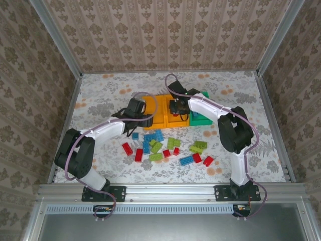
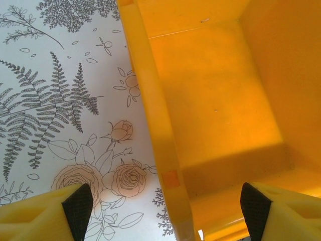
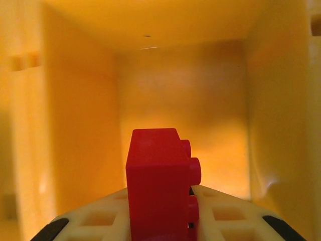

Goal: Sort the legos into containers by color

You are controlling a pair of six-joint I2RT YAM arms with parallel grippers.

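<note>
No readable text anywhere.

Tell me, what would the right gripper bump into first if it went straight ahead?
The right gripper, shut on a red lego, points into the orange-yellow bin. The lego would probably hit the bin's inner surface first; depth is unclear.

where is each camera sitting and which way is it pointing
Top external: above and behind the arm bases, looking down on the floral table; both arms, the left gripper and the right gripper show.
Left wrist: on the left arm, looking down at the left orange-yellow bin and the table; its open fingertips show.
Right wrist: on the right arm, looking into the middle orange-yellow bin; its fingers clamp a red lego.
Shared: top and left wrist views both show the left bin.
</note>
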